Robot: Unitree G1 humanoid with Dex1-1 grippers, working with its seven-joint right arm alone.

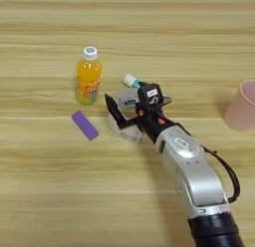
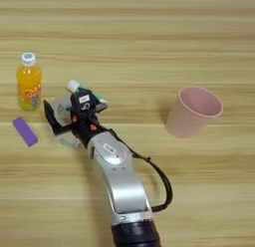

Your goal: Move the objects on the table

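Currently the tape [image 1: 127, 122] is seen under the gripper [image 1: 119, 116], whose fingers [image 1: 110, 106] are spread across it. Left of the tape lies the block [image 1: 84, 125]; the bottle [image 1: 88, 76] stands beyond, on the table [image 1: 50, 191].

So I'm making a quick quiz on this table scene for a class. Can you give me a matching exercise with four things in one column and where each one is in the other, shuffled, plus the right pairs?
Things:
1. juice bottle
2. purple block
3. pink cup
4. roll of tape

Places:
A. standing alone to the right of the arm
B. lying flat in front of the bottle, nearer the robot
C. under the gripper
D. upright, left of the gripper, farther from the robot than the block

Pairs: 1-D, 2-B, 3-A, 4-C
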